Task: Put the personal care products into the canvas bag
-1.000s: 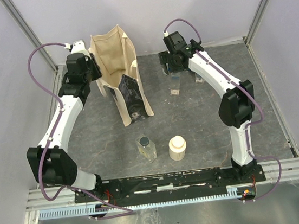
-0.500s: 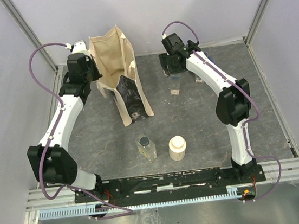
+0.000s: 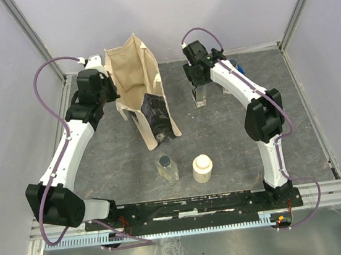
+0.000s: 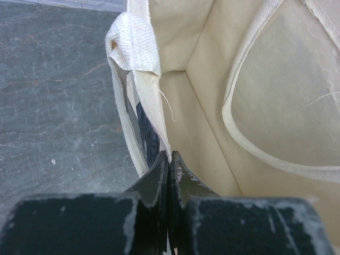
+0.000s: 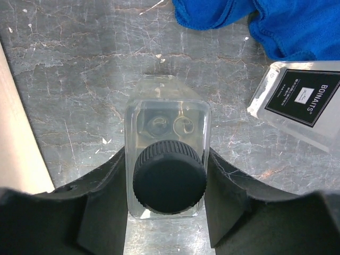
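The beige canvas bag [image 3: 132, 70] stands open at the back left, its black patch [image 3: 154, 109] facing the front. My left gripper [image 3: 110, 91] is shut on the bag's rim [image 4: 159, 101], with the fabric pinched between its tips [image 4: 170, 156]. My right gripper [image 3: 199, 85] is shut on a clear square bottle [image 5: 167, 119] with a black cap [image 5: 169, 183], which stands upright on the table. A second clear bottle with a black label [image 5: 300, 101] stands just to its right. Near the front stand a clear bottle with a grey cap [image 3: 167, 167] and a squat cream bottle [image 3: 202, 168].
A blue cloth [image 5: 265, 18] lies bunched behind the held bottle, against the back wall. The bag's side [image 5: 16, 138] shows at the left of the right wrist view. Grey walls and metal rails enclose the dark stone-patterned table [image 3: 234, 138].
My right gripper has closed on the clear bottle. My left arm has shifted, and the bag's front face and black patch have swung a little to the right.
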You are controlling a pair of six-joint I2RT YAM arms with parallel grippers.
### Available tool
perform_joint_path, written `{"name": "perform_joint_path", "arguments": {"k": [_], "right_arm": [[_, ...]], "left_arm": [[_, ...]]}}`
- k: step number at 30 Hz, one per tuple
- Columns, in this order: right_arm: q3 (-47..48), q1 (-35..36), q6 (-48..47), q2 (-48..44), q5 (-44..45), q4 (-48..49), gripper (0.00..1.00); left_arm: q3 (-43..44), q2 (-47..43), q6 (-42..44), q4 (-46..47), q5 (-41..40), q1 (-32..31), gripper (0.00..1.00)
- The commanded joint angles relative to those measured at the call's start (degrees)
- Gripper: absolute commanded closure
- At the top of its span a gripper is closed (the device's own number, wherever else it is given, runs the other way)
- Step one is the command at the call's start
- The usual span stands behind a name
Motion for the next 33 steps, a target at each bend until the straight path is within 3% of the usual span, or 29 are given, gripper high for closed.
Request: {"name": "perform_joint_path", "arguments": {"k": [1,8,11,22,33], "right_arm": [[4.18,0.17,-2.49,-0.90,1.89,-3.12,0.99],[14.73,0.25,-4.03,-6.13,0.41,-9.57,1.00],[18.18,0.23,-4.87,-9.40,-1.58,-8.03,1.00],[17.12,0.36,-4.99,-21.67,-15.91,16.58,1.00],[20.12,2.90,1.75,-21.67,-35.94,32.64,1.00]], "left_arm": [[1.17,-3.70,-2.07,-3.10,2.59,-1.09,0.97],[-1.87,-7.31,-2.74,-3.27,2.85,-2.61,0.97],[-2.92,-7.78,-2.56,-2.92,3.08,-2.89,0.97],[-6.85,-8.21,-3.33,0.15,4.31,-4.98,0.97],[-8.63,-8.58,-3.94,1.63,4.56,-6.25,0.97]]}}
